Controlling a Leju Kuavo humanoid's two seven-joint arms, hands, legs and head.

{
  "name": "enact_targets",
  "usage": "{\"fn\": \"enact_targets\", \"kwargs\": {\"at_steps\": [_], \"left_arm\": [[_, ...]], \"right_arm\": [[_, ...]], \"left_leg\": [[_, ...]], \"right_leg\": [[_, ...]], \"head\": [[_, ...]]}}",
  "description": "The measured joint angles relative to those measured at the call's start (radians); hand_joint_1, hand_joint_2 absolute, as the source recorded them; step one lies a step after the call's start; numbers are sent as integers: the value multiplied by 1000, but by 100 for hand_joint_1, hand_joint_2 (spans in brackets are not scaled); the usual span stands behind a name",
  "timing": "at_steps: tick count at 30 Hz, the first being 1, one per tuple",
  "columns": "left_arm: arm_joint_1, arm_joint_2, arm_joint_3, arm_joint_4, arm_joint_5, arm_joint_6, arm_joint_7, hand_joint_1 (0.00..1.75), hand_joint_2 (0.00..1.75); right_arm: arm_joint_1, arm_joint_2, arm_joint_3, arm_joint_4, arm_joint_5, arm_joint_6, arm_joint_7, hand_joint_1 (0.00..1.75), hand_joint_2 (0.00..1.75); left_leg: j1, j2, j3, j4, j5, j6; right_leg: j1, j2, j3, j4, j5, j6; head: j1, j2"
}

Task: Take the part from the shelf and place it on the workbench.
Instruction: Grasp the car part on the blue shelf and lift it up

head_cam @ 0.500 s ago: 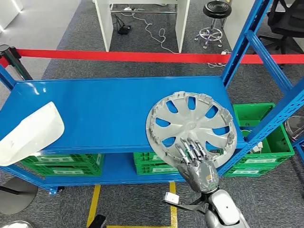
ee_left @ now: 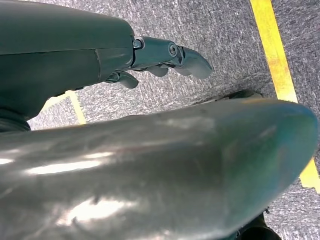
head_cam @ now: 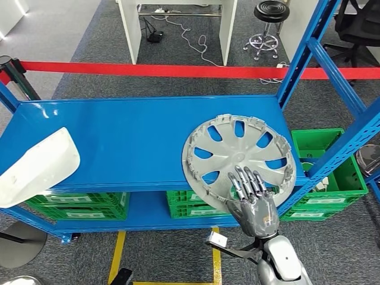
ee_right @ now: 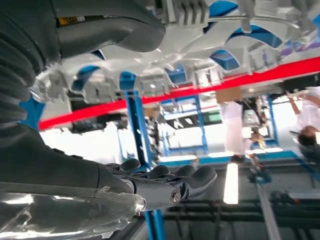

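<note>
Hubcap (head_cam: 238,155) flat on the blue shelf (head_cam: 134,139), toward its right end, near edge overhanging the front lip. Right hand (head_cam: 253,205) at that overhanging edge, fingers (head_cam: 244,181) spread across the top face, thumb (ee_right: 113,27) beside the rim's clips; holding nothing, no closed grip visible. Left hand (ee_left: 166,55) hanging over grey carpet, fingers loosely extended, empty. White part (head_cam: 38,166) at the shelf's left end. Green crates (head_cam: 329,172) below.

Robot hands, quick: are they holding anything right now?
Left hand: holds nothing, hanging over the floor.
Right hand: open, fingers spread at the near rim of the wheel cover, not gripping it.
</note>
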Motion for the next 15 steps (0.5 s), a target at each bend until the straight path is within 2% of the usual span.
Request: {"fn": "enact_targets", "kwargs": {"at_steps": [7, 15], "left_arm": [[0, 0, 0, 0, 4, -7, -3, 0, 0], [0, 0, -2, 0, 4, -10, -3, 0, 0]], "right_arm": [[-5, -10, 36, 44, -83, 0, -45, 0, 175], [-28, -42, 83, 115, -111, 0, -37, 0, 175]], "left_leg": [[0, 0, 0, 0, 0, 0], [0, 0, 0, 0, 0, 0]], "right_leg": [[0, 0, -1, 0, 0, 0], [0, 0, 0, 0, 0, 0]], "head": [[0, 0], [0, 0]]}}
